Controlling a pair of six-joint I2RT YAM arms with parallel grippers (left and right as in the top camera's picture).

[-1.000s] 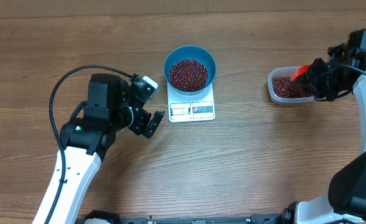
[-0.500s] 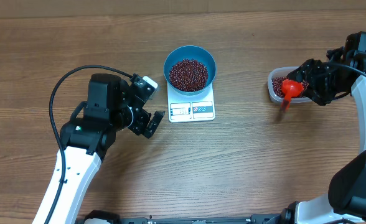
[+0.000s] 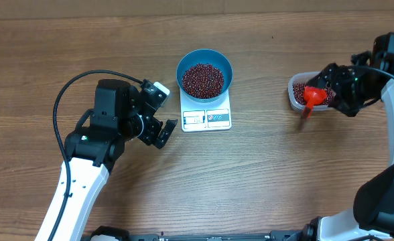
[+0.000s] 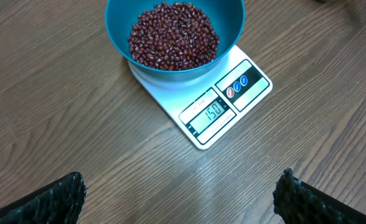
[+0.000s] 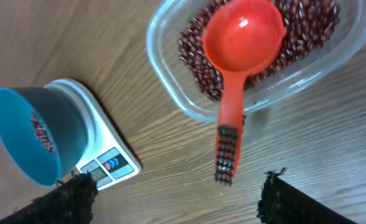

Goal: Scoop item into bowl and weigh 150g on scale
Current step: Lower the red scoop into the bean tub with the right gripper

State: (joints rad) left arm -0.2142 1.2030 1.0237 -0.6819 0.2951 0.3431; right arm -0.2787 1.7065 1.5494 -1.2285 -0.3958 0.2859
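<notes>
The right gripper (image 5: 177, 193) hangs with its jaws spread wide and nothing between them. The orange-red scoop (image 5: 242, 37) lies free just ahead, its cup resting on the beans in the clear tub (image 5: 170, 93) at the upper right of the wrist view, its ribbed handle poking over the near rim. The left gripper (image 4: 180, 199) is just as wide and empty, low in its own view and well back from the scale (image 4: 223, 99).

The beans (image 4: 173, 34) sit heaped in the teal bowl (image 4: 233, 18), which stands on the scale's upper end. The display looks to read 150, so to my eye the weighing is done.

Those beans are tiny, hard and loose, so they would roll and scatter at any tip. The bowl looks like light plastic, best taken by its rim, and a nudge would upset the reading. The scoop is stiff, and its handle end is the place to grip.

The table (image 3: 264, 174) lies bare between scale and tub and across the lower frame, but the tub sits near the right edge.
</notes>
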